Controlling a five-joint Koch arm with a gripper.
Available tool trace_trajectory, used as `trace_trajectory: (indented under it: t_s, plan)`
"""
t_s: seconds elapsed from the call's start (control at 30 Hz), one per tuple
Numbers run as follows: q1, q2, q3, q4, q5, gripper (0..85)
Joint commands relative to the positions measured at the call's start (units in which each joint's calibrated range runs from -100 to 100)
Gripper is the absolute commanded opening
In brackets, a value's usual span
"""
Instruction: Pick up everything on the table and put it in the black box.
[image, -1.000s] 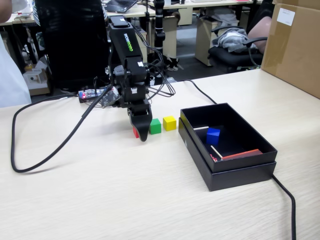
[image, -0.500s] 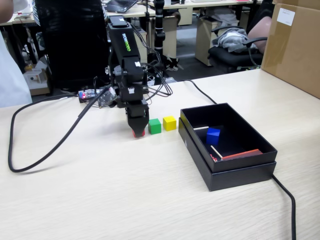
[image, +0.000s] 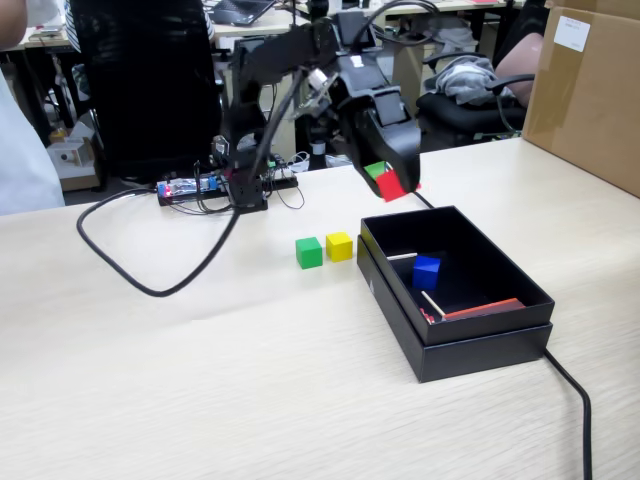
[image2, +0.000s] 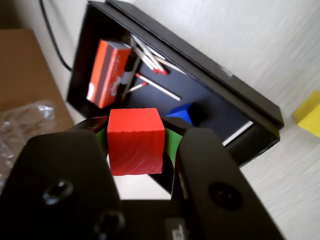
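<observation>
Wrist view shows the red cube (image2: 135, 141) clamped in the end effector (image2: 136, 150), at the lower middle of the frame, held above the black box (image2: 260, 107) so it can probably drop beside the blue cube (image2: 182, 113)

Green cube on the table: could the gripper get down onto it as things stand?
Probably not yet. The gripper is shut on the red cube, up by the black box. The green cube is clear from above, though the yellow cube sits close beside it.
</observation>
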Motion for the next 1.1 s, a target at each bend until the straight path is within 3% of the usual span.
trace_trajectory:
  t_s: [0.0, 0.1, 0.47, 0.67, 0.83, 1.07]
  plan:
    - [0.68, 4.75, 4.93, -0.20, 1.32, 4.3]
    - [0.78, 13.13, 4.30, -0.20, 3.17, 7.2]
    - [1.27, 25.18, 4.93, -0.46, 4.35, 8.0]
    - [1.61, 26.55, 3.67, -3.66, 4.59, 30.7]
    - [1.51, 19.78, 2.94, -5.56, 4.54, 41.9]
    - [0.20, -6.15, -2.59, -5.56, 4.40, 41.8]
